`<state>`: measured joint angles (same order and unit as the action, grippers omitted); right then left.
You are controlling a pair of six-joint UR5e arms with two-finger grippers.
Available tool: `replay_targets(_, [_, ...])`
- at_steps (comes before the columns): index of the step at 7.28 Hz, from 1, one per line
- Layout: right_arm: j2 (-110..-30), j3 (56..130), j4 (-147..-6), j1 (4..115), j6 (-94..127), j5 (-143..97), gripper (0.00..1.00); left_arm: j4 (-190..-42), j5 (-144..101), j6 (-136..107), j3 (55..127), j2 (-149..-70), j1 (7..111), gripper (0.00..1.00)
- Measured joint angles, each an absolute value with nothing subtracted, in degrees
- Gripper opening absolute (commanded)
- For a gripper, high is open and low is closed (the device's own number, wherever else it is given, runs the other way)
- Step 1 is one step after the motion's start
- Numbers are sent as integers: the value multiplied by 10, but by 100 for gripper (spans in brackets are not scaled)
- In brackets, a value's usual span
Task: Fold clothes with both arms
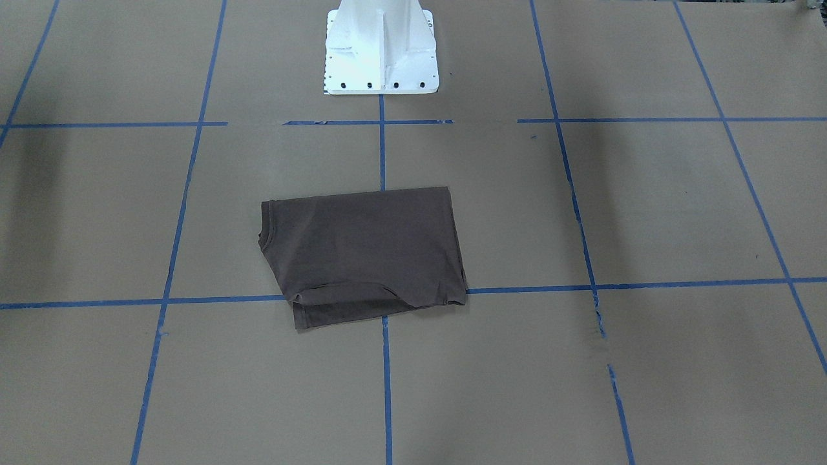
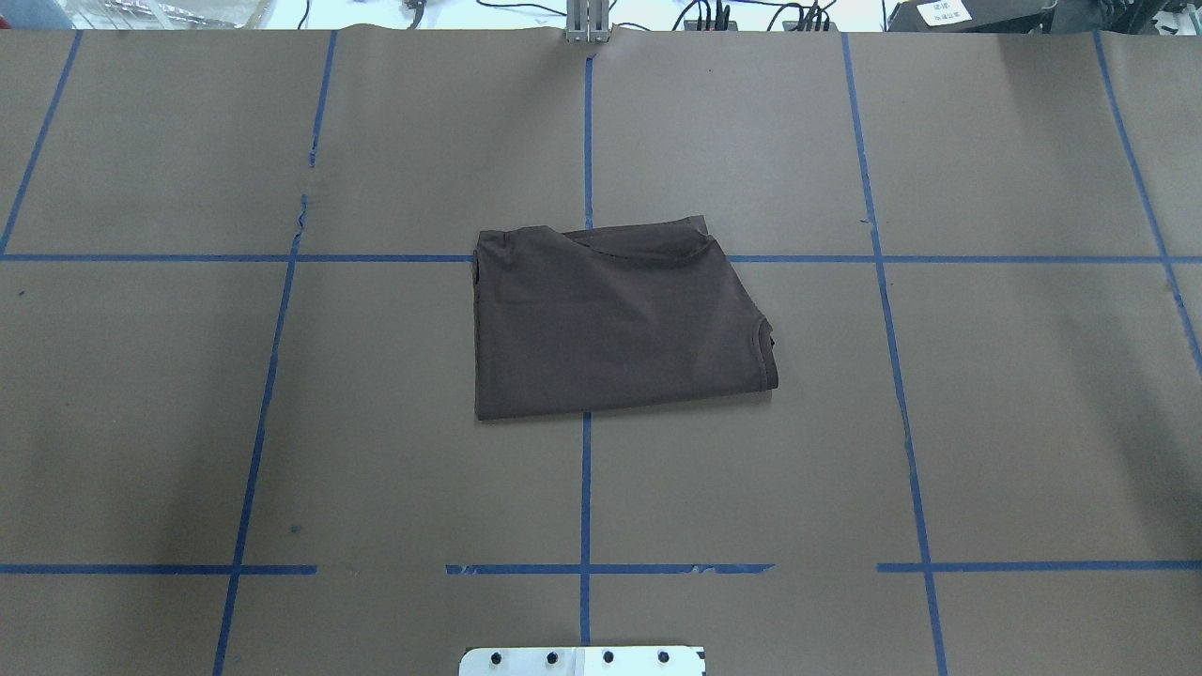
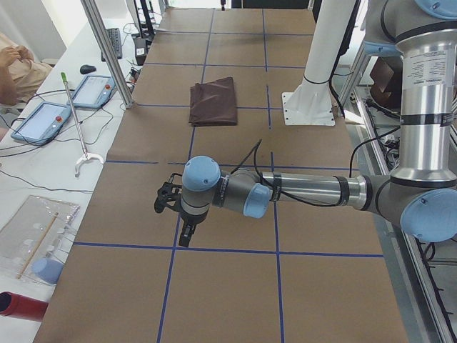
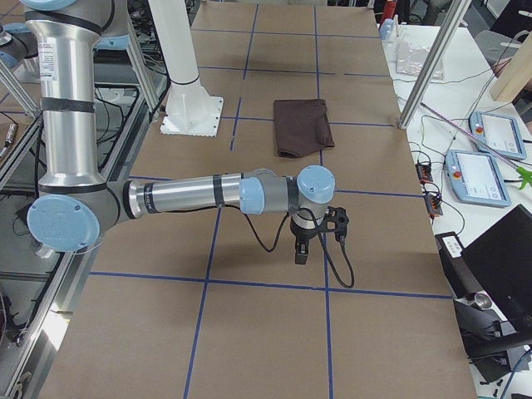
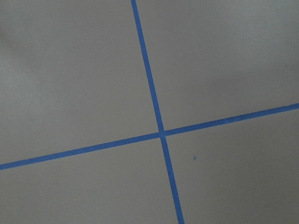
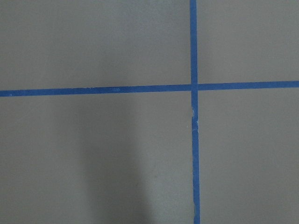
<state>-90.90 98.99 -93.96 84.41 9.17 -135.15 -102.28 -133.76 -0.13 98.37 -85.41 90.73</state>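
T-shirt, dark brown, lies folded into a compact, roughly rectangular packet near the middle of the table, across the crossing of 2 blue tape lines. It is well apart from both arms. In the overhead view its ribbed collar curves at the packet's right edge. A lower layer shows along the far edge, but whether that is a sleeve or the hem is hard to tell. The front-facing view shows the same packet mirrored, with the collar on its left.

The white pedestal is cut off at the top of the front-facing view, and only its bolted base plate shows in the overhead view.

Neither arm appears in those 2 views. The left arm shows only in the left side view, stretched low over the paper, with the left gripper pointing down above a tape line. The right arm shows in the right side view, with the right gripper hanging the same way, and its fingertips show at the top edge of the left one. From these side views it cannot be told how far either claw is parted. Nothing shows between the fingers. Each wrist camera shows only brown paper and 1 blue tape cross.
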Motion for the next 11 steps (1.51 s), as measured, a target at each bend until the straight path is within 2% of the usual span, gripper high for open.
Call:
replay_targets(3, [-918, 989, -940, 840, 94, -1347, 100, -994, -1336, -1, 1019, -841, 899, 100])
replay_targets(11, [-935, 987, -870, 833, 100, -1348, 100, -994, -1334, -1, 1012, -848, 867, 100])
